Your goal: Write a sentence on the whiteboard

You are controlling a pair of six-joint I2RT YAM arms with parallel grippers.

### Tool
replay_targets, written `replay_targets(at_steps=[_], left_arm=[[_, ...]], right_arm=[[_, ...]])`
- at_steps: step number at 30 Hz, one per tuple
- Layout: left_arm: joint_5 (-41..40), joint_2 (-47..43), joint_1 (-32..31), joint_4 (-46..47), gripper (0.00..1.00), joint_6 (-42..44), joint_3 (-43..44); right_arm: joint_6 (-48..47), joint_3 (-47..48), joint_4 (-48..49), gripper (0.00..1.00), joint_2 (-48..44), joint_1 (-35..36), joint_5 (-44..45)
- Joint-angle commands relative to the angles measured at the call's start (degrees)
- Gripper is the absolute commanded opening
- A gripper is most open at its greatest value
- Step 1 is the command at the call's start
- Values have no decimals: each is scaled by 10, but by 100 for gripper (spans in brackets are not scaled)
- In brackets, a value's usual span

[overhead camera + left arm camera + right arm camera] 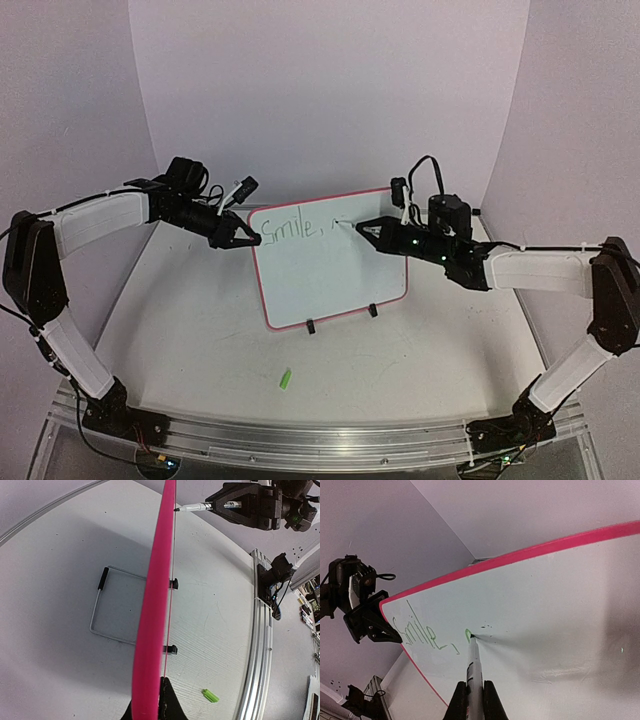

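Note:
The whiteboard (335, 275) stands upright on its two black clip feet, with a red-pink rim (155, 605). My left gripper (243, 240) is shut on its left edge; in the left wrist view the rim runs between the jaws of this gripper (150, 700). My right gripper (368, 229) is shut on a white marker (474, 672). The marker's tip touches the board (560, 595) just right of the green "Smile," (420, 632), the visible part of the sentence. A small fresh green stroke (468, 635) sits at the tip.
A green marker cap (285, 378) lies on the table in front of the board. A wire stand (100, 610) lies flat behind the board. An aluminium rail (320, 435) runs along the near edge. Purple backdrop walls close the back and sides.

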Motion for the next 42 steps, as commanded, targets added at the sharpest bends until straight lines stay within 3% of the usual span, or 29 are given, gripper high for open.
replay_targets(at_steps=[1, 42], left_arm=[[-71, 0, 2, -5, 0, 48, 5], [-74, -2, 3, -5, 0, 49, 5]], right_arm=[[8, -18, 1, 0, -7, -3, 31], [36, -5, 59, 0, -10, -3, 69]])
